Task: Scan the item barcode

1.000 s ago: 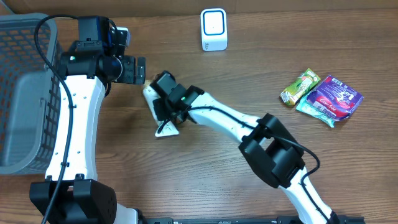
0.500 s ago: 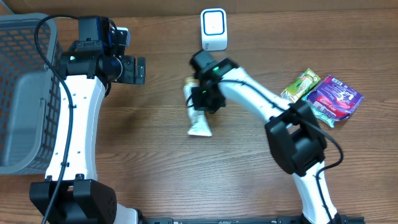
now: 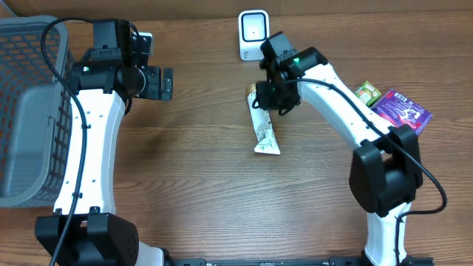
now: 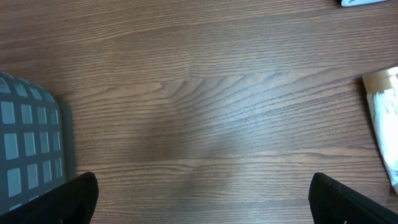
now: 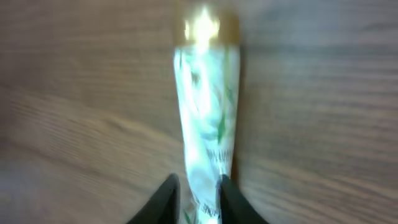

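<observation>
- White, soft tube [image 3: 264, 131], light and squashy: take it mid-body, gently.
- Your right hand [image 5: 196, 196] flanks it; whether it is clamped is unclear.
- Your left hand [image 3: 162, 83] stands apart.

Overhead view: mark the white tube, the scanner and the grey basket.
white tube [image 3: 264, 131], overhead view, middle of its body.
scanner [image 3: 253, 29], overhead view, its front face.
grey basket [image 3: 22, 59], overhead view, its mesh wall.
</observation>
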